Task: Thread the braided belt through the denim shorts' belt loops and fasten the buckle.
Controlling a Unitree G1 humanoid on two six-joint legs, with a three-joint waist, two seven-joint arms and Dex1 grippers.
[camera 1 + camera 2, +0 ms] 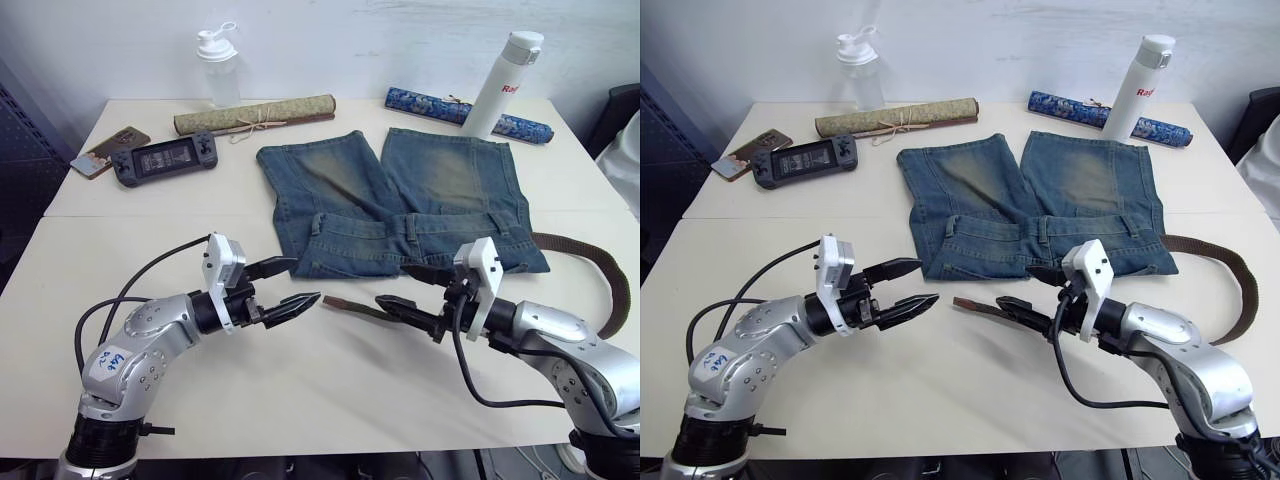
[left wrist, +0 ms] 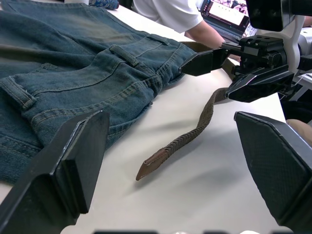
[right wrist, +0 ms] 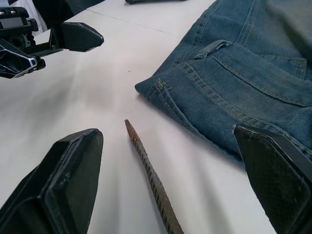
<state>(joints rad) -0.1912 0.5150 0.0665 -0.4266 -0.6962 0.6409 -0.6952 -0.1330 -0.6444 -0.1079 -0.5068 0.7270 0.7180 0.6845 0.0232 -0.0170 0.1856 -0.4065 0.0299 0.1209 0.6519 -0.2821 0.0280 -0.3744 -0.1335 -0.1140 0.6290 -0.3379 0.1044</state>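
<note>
Just off the waistband edge of the shorts (image 1: 400, 205), the belt (image 1: 350, 307) lies flat on the table (image 1: 300, 390), its dark leather tip pointing at the left gripper (image 1: 283, 288). That gripper hovers beside the shorts' near corner, fingers spread, nothing in them. Across from it the right gripper (image 1: 412, 289) hangs over the belt with its fingers apart on either side of the strap; whether they touch it is hard to say from up here. The strap runs under that gripper and loops away past the shorts' right side (image 1: 610, 280). Beyond the shorts' leg ends sit a rolled mat (image 1: 255, 115), a shaker bottle (image 1: 218, 68), a white flask (image 1: 503, 84) and a blue roll (image 1: 440, 108), with a game console (image 1: 165, 158) well to the left of the shorts.

Left wrist view now: both fingers (image 2: 68, 165) stand wide apart, and between them the belt's tip rests on bare table just beside the shorts' waistband. A belt loop (image 2: 124, 54) shows on the waistband, unthreaded. The right gripper frames the strap farther along, and a person's arm (image 2: 204, 31) is behind it.

Right wrist view: own fingers (image 3: 63, 180) spread wide, the strap running up between them with clear space on each side, tip beside the shorts' corner. Another belt loop (image 3: 210, 48) sits on the waistband. The left gripper faces in, released.
</note>
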